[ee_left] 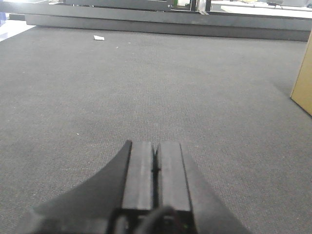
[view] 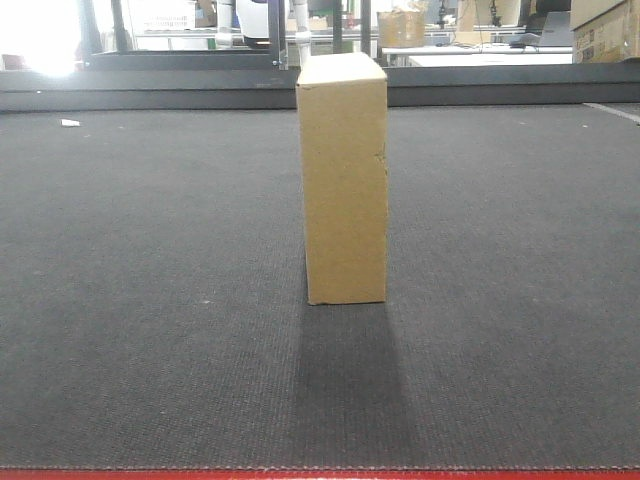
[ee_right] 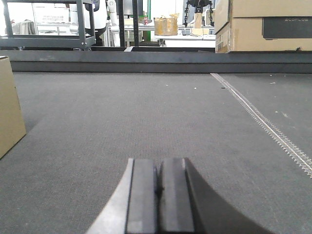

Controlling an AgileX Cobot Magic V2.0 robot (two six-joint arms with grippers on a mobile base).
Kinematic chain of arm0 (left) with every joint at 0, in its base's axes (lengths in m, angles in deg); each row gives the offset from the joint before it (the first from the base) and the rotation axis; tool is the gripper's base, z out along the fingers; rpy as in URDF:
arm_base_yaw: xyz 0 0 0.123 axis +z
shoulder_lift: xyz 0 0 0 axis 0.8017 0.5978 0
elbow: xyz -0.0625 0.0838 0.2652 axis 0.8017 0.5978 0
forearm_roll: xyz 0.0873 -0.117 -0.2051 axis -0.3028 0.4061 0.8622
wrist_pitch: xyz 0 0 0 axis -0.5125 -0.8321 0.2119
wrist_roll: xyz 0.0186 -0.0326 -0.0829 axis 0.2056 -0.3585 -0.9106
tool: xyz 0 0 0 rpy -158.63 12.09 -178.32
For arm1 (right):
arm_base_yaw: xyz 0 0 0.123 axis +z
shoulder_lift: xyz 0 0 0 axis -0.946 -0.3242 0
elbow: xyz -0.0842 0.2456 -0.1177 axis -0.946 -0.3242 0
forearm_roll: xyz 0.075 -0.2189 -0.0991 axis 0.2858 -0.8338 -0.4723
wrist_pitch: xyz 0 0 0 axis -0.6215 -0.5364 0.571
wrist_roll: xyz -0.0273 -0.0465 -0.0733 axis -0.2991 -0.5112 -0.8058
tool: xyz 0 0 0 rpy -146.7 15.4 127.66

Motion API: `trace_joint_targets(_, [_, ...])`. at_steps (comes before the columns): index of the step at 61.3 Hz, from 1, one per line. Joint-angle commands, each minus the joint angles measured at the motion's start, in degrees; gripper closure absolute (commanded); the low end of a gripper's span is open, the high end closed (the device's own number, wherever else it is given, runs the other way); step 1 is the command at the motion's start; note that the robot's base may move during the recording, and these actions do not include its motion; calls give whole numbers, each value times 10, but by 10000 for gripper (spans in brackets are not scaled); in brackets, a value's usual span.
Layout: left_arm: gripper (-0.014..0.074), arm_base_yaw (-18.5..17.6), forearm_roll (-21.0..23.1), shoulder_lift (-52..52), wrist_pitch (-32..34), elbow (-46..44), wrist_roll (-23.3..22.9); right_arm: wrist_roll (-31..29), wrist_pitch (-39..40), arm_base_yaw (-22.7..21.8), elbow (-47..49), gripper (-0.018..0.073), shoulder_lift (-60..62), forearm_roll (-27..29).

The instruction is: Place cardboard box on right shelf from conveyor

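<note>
The tan cardboard box (view: 345, 180) stands upright on its narrow end in the middle of the dark grey conveyor (view: 150, 300). Its edge shows at the right border of the left wrist view (ee_left: 304, 83) and at the left border of the right wrist view (ee_right: 9, 107). My left gripper (ee_left: 155, 144) is shut with nothing in it, low over the belt to the left of the box. Low over the belt on the box's other side, my right gripper (ee_right: 158, 160) is likewise shut and empty. Neither gripper touches the box. The right shelf is out of view.
A red strip (view: 320, 474) marks the belt's near edge. A raised dark rail (view: 150, 90) bounds the far edge. Large printed cartons (ee_right: 263, 24) stand at the far right. A metal seam (ee_right: 263, 124) crosses the belt. A small white scrap (view: 70, 123) lies far left.
</note>
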Motion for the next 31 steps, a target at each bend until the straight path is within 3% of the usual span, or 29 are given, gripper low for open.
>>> trace_joint_targets(1, [713,-2,3,-8,49,3,0,0,49,-3,3,502,12,0])
trace_joint_targets(31, [713,-2,3,-8,49,3,0,0,49,-3,3,502,12,0])
